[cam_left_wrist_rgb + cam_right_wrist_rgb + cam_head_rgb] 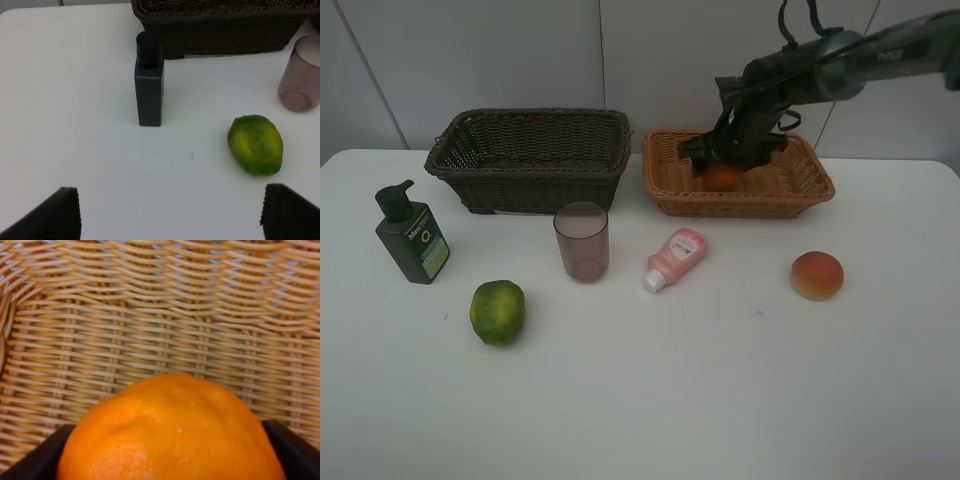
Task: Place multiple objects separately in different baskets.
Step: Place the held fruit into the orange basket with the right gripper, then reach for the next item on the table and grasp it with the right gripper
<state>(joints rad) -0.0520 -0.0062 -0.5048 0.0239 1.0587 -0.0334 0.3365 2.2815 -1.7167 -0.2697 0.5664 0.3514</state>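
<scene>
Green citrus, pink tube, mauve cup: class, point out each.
green citrus [497, 312], exterior high view, middle of rind
pink tube [678, 255], exterior high view, middle of body
mauve cup [582, 250], exterior high view, front wall

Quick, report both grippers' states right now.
Left gripper: open, holding nothing.
Right gripper: closed on the orange, down in the light basket.
</scene>
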